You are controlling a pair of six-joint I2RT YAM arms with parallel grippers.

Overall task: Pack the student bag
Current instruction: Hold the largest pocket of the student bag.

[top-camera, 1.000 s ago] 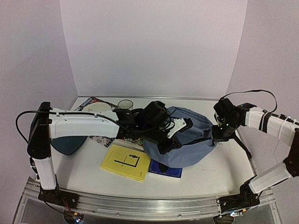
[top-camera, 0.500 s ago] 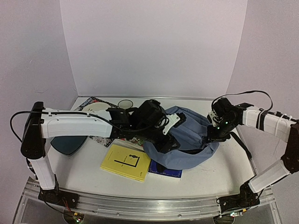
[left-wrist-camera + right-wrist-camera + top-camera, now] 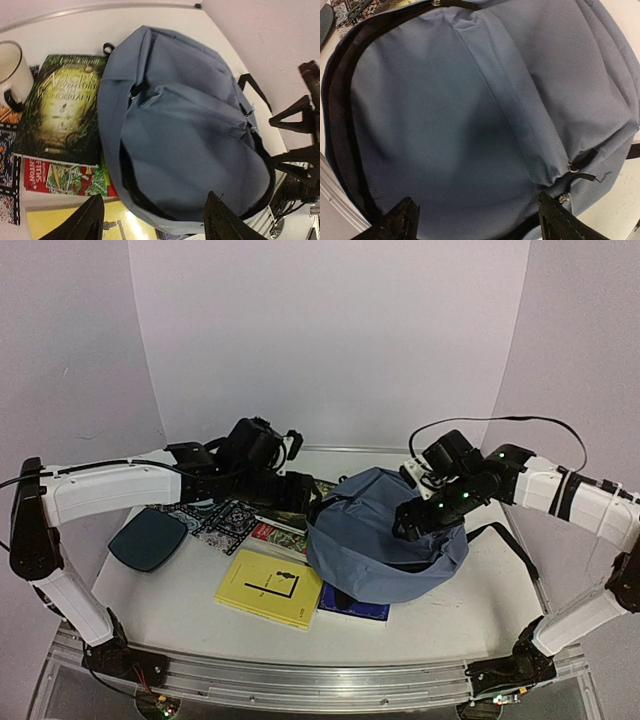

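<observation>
The student bag (image 3: 385, 545), soft blue-grey fabric with dark zippers and black straps, lies slumped in the middle of the table; its main zip gapes dark along the near-left edge (image 3: 127, 185). My left gripper (image 3: 305, 495) hangs open just left of the bag's top, fingers spread with nothing between them (image 3: 152, 210). My right gripper (image 3: 408, 522) hovers open over the bag's right half; in its wrist view the bag's front pocket (image 3: 470, 115) fills the frame beneath the gripper (image 3: 475, 210).
A yellow book (image 3: 270, 588) and a blue book (image 3: 355, 608) lie at the bag's near side, the blue one partly under it. A green book (image 3: 60, 105), a red book (image 3: 60, 175), a mug (image 3: 12, 65) and a dark teal tray (image 3: 148, 538) sit to the left.
The right gripper opened and let go of the bag. The left arm drew back to just left of the bag; the right arm swung leftward over the bag, which settled flatter.
</observation>
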